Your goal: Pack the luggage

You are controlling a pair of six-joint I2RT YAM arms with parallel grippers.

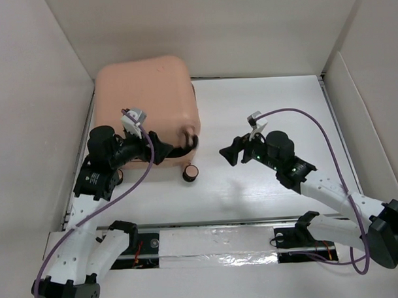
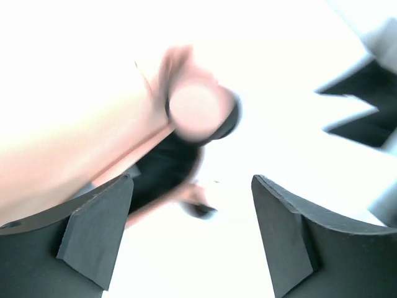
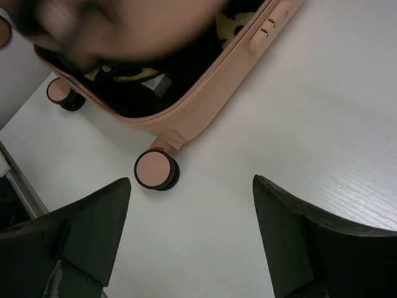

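The luggage (image 1: 145, 105), a peach-pink hard-shell suitcase, lies flat at the back left of the table. In the right wrist view its lid (image 3: 142, 25) is blurred and stands ajar over the lower shell (image 3: 205, 93). Black lining and something yellow and black (image 3: 133, 74) show in the gap. My left gripper (image 1: 187, 141) is at the suitcase's near right corner, open, with nothing between its fingers (image 2: 93, 230). A blurred caster wheel (image 2: 195, 112) shows in its view. My right gripper (image 1: 228, 152) hovers open over bare table to the right of the suitcase, a wheel (image 3: 156, 169) just ahead of it.
White walls (image 1: 40, 96) box in the table on the left, back and right. Two caster wheels stick out toward the near edge. The tabletop (image 1: 276, 107) is white. Both arm bases sit on a rail (image 1: 209, 240) at the front.
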